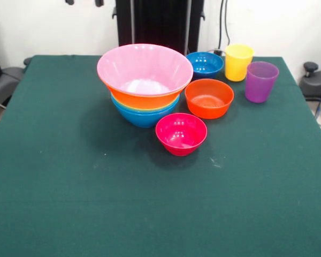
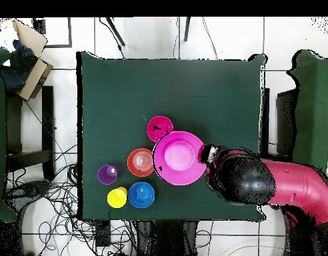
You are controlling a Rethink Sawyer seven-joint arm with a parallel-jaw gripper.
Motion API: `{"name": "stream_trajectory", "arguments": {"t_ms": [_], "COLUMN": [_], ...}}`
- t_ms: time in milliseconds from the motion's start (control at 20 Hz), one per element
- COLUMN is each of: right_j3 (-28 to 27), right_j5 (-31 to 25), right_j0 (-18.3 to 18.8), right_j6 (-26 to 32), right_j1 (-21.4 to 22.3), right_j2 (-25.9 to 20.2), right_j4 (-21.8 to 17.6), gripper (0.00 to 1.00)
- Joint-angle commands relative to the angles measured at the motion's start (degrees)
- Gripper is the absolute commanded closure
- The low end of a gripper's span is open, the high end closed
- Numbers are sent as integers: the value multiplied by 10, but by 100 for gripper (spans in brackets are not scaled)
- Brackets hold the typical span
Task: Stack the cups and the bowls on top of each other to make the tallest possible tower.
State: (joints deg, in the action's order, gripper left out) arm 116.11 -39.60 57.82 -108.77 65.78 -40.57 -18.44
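The overhead view shows my arm [image 2: 287, 187] at lower right, my end effector [image 2: 208, 155] beside the tower [image 1: 144, 80]; it is open. The front view shows the layers: pink bowl [image 1: 144, 68] topmost, orange, then blue, mouths up, centre frame. Orange-red bowl [image 1: 208, 98], crimson bowl [image 1: 181, 134], dark blue bowl [image 1: 204, 63], purple cup [image 1: 260, 81] and yellow cup [image 1: 238, 62] stand upright on the worktop [image 1: 69, 176].

No words, numbers, labels or signs can be read anywhere in either view, not on the bowls, the cups, the surface or the robot arm.
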Motion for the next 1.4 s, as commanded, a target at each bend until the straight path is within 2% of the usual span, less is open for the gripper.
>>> {"name": "stream_trajectory", "arguments": {"t_ms": [50,550,1050,1400], "right_j3": [-10,-49,-59,-50], "right_j5": [-80,-94,-87,-80], "right_j0": [-60,-124,-157,-170], "right_j6": [64,17,-7,-18], "right_j1": [20,6,3,16], "right_j2": [-46,-6,21,34], "right_j4": [24,16,7,6], "gripper": [0,0,0,0]}}
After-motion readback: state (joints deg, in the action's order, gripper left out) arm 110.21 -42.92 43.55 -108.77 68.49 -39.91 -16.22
